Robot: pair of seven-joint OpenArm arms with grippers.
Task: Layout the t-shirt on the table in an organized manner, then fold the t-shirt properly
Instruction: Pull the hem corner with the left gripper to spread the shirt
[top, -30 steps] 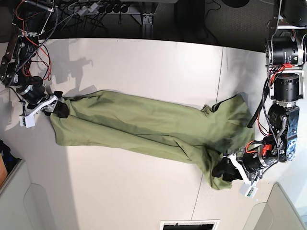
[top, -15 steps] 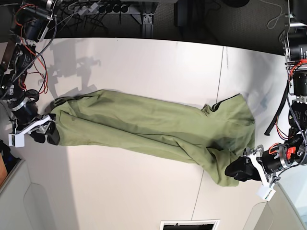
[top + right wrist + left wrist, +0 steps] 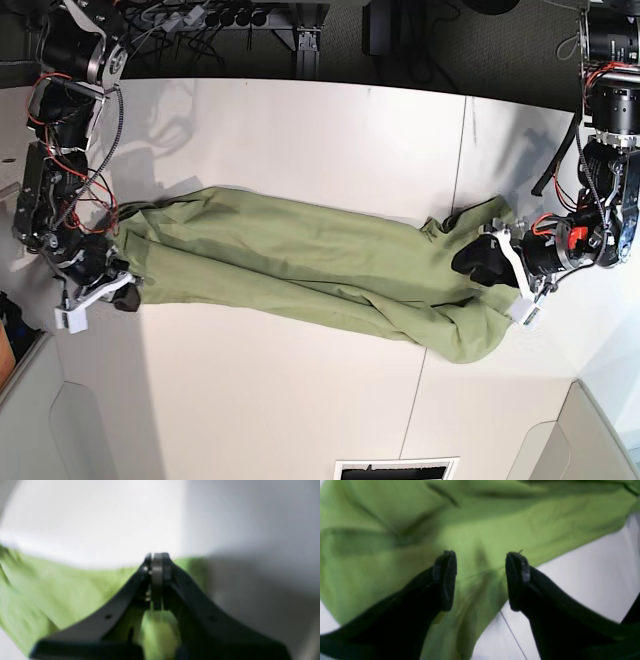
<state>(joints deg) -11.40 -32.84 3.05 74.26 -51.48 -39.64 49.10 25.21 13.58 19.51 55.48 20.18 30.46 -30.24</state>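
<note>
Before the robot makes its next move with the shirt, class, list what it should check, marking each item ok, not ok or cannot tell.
1. Left gripper open over the shirt: ok.
2. Right gripper shut: ok.
3. Right gripper holding cloth: cannot tell, picture blurred.
4. Shirt spread flat: not ok, it lies as a long bunched strip.
5. Shirt fully on the table: ok.
6. Sleeves laid out: cannot tell.
</note>
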